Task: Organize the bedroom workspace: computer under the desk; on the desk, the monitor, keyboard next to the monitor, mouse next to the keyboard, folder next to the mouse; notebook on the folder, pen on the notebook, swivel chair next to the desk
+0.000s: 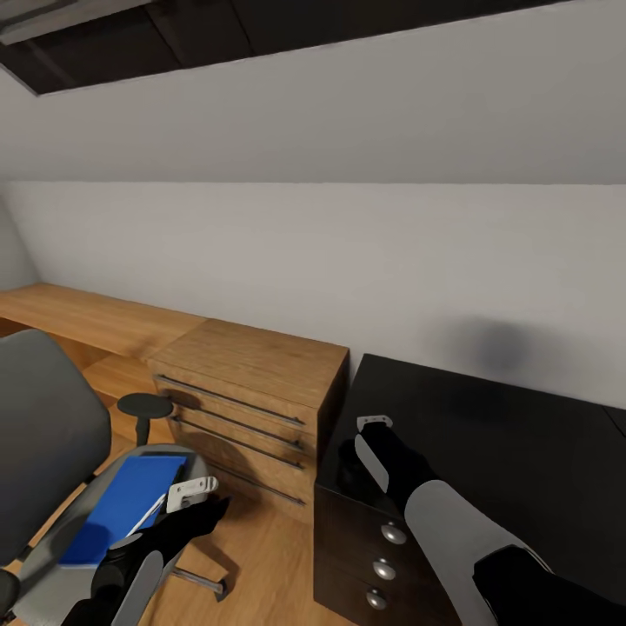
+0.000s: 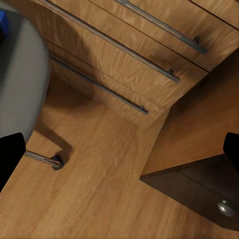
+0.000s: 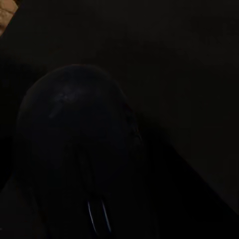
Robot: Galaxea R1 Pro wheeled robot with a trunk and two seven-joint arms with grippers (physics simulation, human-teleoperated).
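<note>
The blue folder (image 1: 126, 504) lies flat on the seat of the grey swivel chair (image 1: 43, 417) at lower left. My left gripper (image 1: 191, 491) hangs open just past the folder's right edge, above the wood floor, its black fingertips (image 2: 10, 154) spread wide. A corner of the folder (image 2: 4, 22) and the chair seat (image 2: 20, 74) show in the left wrist view. My right gripper (image 1: 374, 423) is over the left end of the black desk (image 1: 522, 452), open above the dark mouse (image 3: 79, 149), which looms close in the right wrist view. Monitor, keyboard, computer, notebook and pen are out of view.
A light oak low cabinet (image 1: 252, 382) with long bar handles stands between chair and desk, joined to a low oak shelf along the wall. The desk's drawer unit with silver knobs (image 1: 393, 533) faces me. A chair leg with its castor (image 2: 52, 162) rests on the floor.
</note>
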